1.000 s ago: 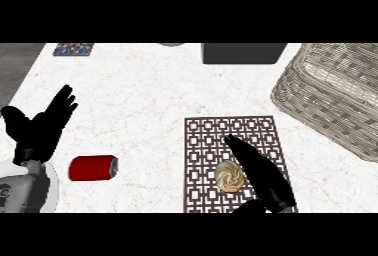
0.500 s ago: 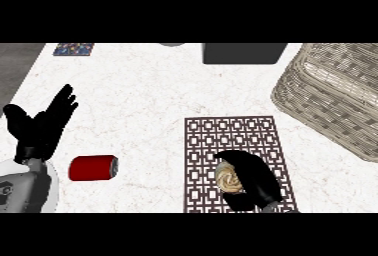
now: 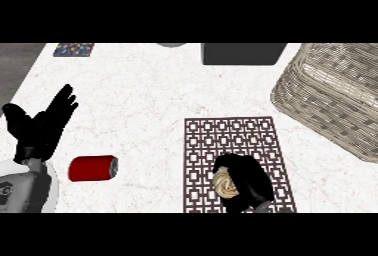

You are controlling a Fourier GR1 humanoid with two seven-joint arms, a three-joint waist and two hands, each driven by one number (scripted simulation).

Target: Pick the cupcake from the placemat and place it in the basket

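Counter [image 3: 148,90] bears patterned placemat [image 3: 232,135], wicker basket [image 3: 332,95], red can [image 3: 92,168].

Black left robot hand [image 3: 40,132], grey forearm [image 3: 26,192]

**No Writing to Read**

No words, numbers or brand marks can be read. The red can [image 3: 93,168] shows no legible label. The tile [image 3: 74,49] at the surface's far left corner bears coloured speckles, too small to read.

One head view — looking steeply down on the counter [image 3: 148,100].
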